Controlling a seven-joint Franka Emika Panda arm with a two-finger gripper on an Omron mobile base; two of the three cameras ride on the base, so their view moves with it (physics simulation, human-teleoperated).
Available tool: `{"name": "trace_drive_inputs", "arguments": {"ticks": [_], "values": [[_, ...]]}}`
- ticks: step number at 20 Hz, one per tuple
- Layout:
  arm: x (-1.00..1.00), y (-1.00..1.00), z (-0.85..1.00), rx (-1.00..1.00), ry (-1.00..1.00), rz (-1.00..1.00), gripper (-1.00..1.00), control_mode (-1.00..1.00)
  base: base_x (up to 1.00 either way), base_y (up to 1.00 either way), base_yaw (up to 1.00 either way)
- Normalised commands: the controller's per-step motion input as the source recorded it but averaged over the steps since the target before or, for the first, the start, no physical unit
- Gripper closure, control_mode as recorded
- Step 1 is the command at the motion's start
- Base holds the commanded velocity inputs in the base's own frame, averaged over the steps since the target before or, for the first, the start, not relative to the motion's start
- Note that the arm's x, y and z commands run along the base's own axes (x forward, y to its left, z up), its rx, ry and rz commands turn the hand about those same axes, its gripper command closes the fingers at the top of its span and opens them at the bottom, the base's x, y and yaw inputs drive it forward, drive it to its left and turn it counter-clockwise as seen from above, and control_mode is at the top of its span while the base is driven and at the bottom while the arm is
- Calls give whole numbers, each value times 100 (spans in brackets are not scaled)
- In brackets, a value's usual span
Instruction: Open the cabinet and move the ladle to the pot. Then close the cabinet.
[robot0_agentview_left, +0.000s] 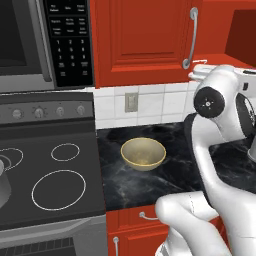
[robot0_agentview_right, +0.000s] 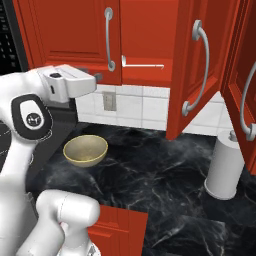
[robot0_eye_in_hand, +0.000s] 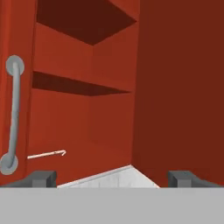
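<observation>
Red all round: the cabinet (robot0_agentview_right: 145, 35) is seen with one door (robot0_agentview_right: 181, 30) swung out and the other shut. The jaws (robot0_eye_in_hand: 113, 179) are spread to their full width, nothing is held between them, and they are aimed into the open half from just outside.

The ladle (robot0_eye_in_hand: 46, 154) is picked out as a thin pale line lying flat on the bottom shelf, ahead of the jaws and off to their left, close behind the shut door's silver handle (robot0_eye_in_hand: 13, 118). It is judged to be light, stiff and smooth, likely metal, so a slip or a swivel between the pads can be expected if it is pinched at one end. A hold across the slim handle, near the middle, is judged safest, with the jaws brought down over it, since very little sits proud of the shelf.

Plenty is hard to read. The ladle is so thin that the bowl end cannot be told from the hook end, and part of it may be masked by the shut door. The upper shelves are darker underneath but plain to see. A grey shape on the stove, low and far off to the left of the jaws, may be the pot, but it is cut off by the frame edge and cannot be confirmed. The yellowish bowl (robot0_agentview_right: 85, 150) lies on the surface below the jaws.
</observation>
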Motion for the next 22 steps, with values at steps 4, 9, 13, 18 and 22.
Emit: {"name": "trace_drive_inputs", "arguments": {"ticks": [4, 9, 13, 18, 22], "values": [[6, 32, 0, 21, 2, 27, -100, -100, 0, 0, 0], [36, 4, 0, 21, 7, 18, -100, -100, 0, 0, 0], [36, 0, 0, 11, 3, 13, -100, -100, 0, 0, 0], [16, 1, 0, 3, 2, 9, -100, -100, 0, 0, 0], [4, 0, 0, 0, 0, 8, -100, -100, 0, 0, 0]]}}
